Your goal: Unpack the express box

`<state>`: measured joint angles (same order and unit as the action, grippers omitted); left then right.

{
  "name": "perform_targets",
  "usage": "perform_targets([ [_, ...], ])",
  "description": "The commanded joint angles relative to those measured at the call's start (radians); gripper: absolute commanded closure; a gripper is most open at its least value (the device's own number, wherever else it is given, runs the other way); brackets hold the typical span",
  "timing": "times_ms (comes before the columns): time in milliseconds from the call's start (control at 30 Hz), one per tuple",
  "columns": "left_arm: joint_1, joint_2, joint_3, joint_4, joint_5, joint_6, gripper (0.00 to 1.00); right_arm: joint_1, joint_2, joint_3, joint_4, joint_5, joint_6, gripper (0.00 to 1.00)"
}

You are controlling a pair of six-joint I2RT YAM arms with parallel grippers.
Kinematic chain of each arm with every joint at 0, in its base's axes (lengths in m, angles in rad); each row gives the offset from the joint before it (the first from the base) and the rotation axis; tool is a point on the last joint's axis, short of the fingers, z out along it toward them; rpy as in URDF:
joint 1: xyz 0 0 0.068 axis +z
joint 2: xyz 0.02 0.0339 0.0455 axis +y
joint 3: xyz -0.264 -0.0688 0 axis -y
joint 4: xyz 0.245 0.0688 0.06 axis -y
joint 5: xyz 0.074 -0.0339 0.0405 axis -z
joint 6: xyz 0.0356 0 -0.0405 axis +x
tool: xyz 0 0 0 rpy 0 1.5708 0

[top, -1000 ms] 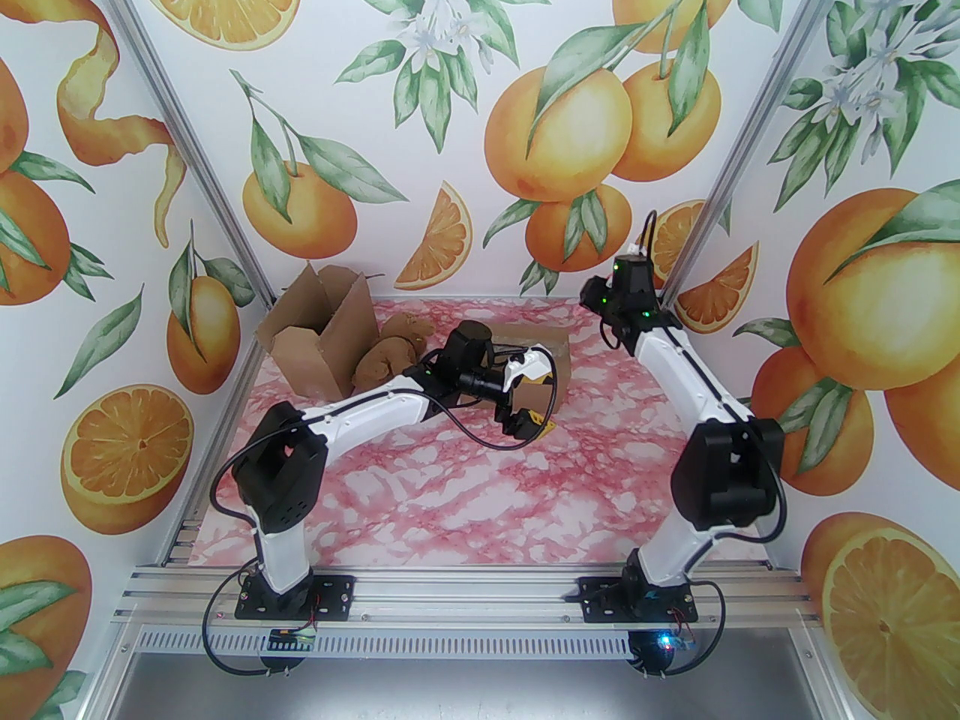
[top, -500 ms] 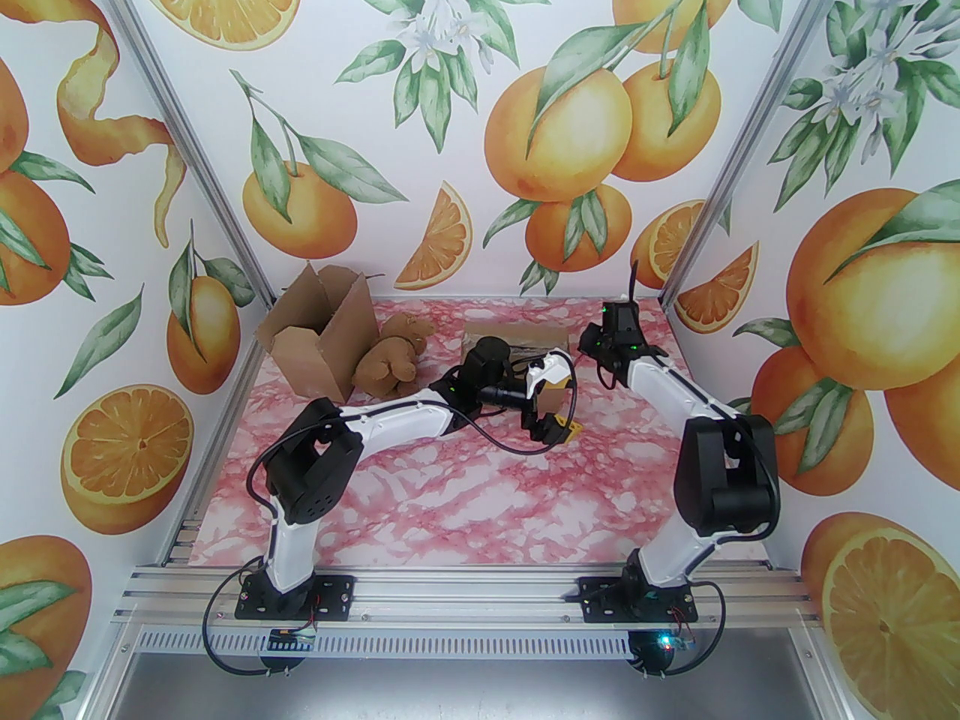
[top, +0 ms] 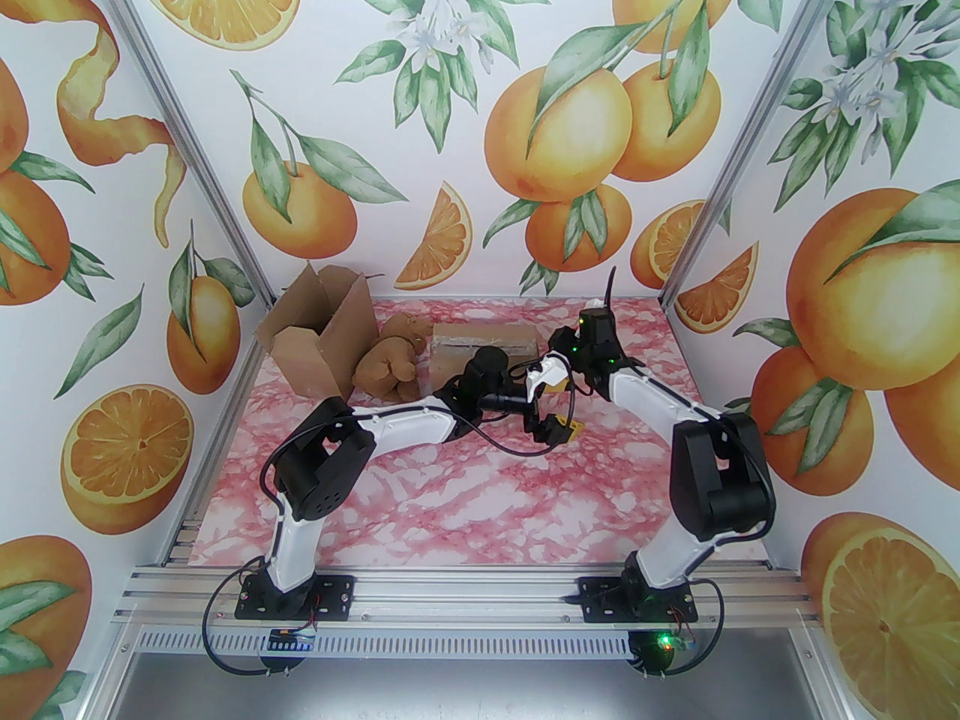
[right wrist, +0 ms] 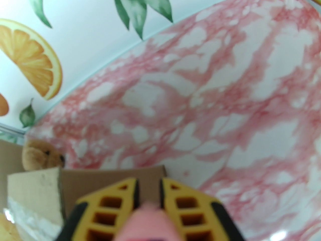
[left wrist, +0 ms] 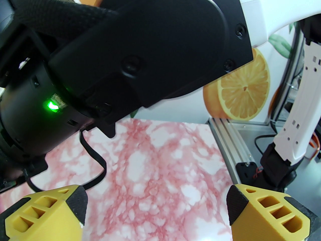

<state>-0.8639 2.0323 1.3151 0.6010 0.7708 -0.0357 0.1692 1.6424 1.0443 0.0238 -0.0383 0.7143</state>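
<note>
Left tool (left wrist: 156,204) wide, empty; right tool (right wrist: 149,184) narrow on blurred pink lump (right wrist: 148,222); taped cardboard box (top: 484,340).

Orange-&-leaf print walls (top: 480,102) w/ alu corner posts (top: 180,162) beyond the left hand (top: 556,429), pink-white marbled worktop (top: 487,507) under it, alu rails (top: 465,589) well back of it.

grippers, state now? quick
Left gripper: open, nothing between the fingers.
Right gripper: closed on a blurred pink thing; what it is cannot be told.
</note>
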Motion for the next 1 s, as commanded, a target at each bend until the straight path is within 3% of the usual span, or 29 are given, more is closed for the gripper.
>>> perform_targets([
  [0,0.028,-0.003,-0.053,0.146,0.063,-0.014,0.1,-0.04,-0.134,-0.098,0.142,0.078,0.144,1.0],
  [200,0.056,-0.021,-0.1,0.161,0.172,-0.009,0.2,-0.138,-0.215,-0.255,0.384,-0.007,0.324,1.0],
  [333,0.059,-0.047,-0.118,0.082,0.154,0.037,0.2,-0.165,-0.212,-0.346,0.601,-0.069,0.448,1.0],
  [667,0.081,-0.051,-0.095,-0.082,0.119,0.125,0.21,-0.176,-0.162,-0.451,0.952,-0.12,0.556,1.0],
  [967,0.102,-0.028,-0.059,-0.146,0.113,0.161,0.21,-0.159,-0.047,-0.429,1.1,-0.179,0.622,1.0],
])
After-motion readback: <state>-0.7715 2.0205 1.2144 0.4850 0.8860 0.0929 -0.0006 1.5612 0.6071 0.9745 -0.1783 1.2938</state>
